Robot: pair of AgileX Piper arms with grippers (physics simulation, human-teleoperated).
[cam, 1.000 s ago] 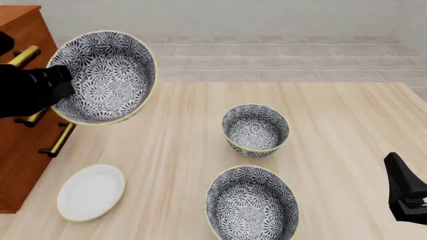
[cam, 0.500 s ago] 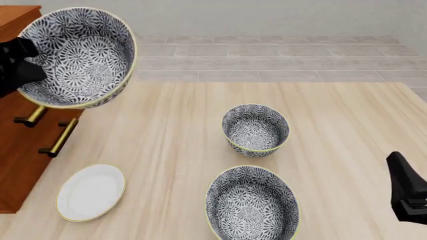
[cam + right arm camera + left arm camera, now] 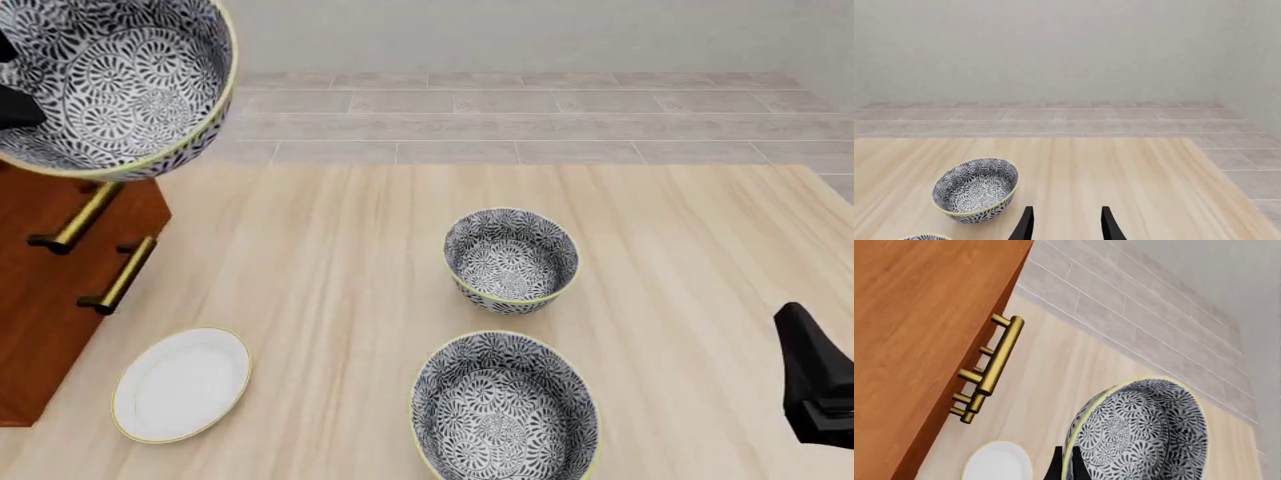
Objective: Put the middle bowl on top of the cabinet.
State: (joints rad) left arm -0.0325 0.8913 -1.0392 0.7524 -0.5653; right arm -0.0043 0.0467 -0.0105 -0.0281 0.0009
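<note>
Middle bowl [image 3: 110, 85], tilted, held aloft over the table beside the cabinet. A slip is the risk: the left gripper [image 3: 1066, 467] pinches only the thin rim, one finger inside the wall and one outside, so tipping or an edge placement could drop the bowl off the cabinet. The right gripper [image 3: 1064, 225] rests apart, fingers spread and empty, at the right edge of the table.

Reddish polished wood cabinet [image 3: 40, 290], brass handles [image 3: 991, 370], pale matt wooden table [image 3: 334, 280].
</note>
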